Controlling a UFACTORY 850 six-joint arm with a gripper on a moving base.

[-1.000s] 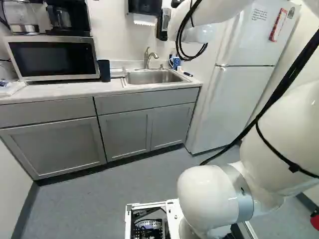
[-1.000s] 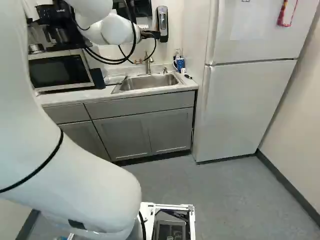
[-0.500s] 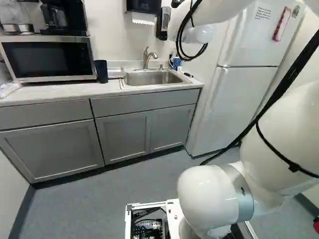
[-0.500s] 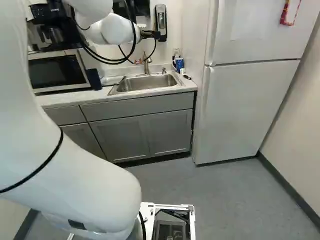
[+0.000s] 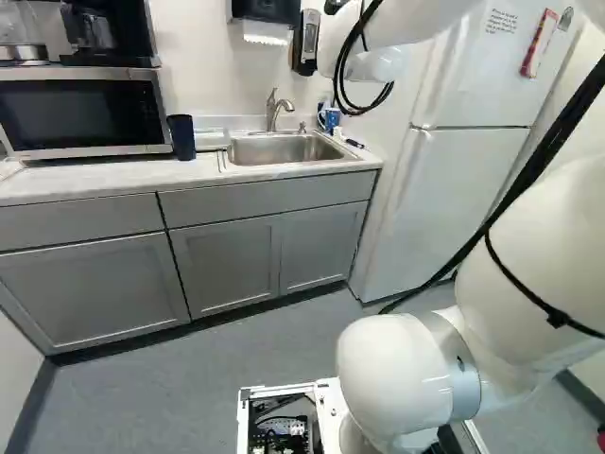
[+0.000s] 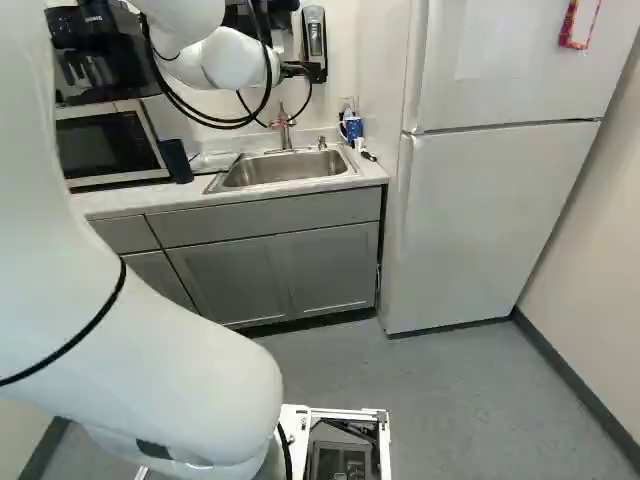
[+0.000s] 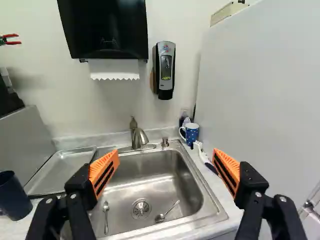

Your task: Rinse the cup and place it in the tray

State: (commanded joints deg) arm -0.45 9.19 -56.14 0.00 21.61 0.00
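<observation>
A refrigerator (image 5: 454,199) is bearing a printed sheet (image 5: 503,21). A sink (image 7: 150,175) is lying ahead of the jaws (image 6: 302,70), which are standing wide apart. Beside it a tray (image 7: 65,167) is resting; a dark cup (image 7: 14,197) is standing outside the jaws, a spotted mug (image 7: 192,133) ahead, near the faucet (image 7: 137,137).

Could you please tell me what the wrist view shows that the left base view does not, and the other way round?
Only the wrist view: the open claw, and the drain and two spoons inside the sink.

Only the left base view: the microwave's dark front, the cabinet doors, the floor.

Both: the sink, faucet, metal tray, dark blue cup, dotted blue mug, soap dispenser, paper towel dispenser.
</observation>
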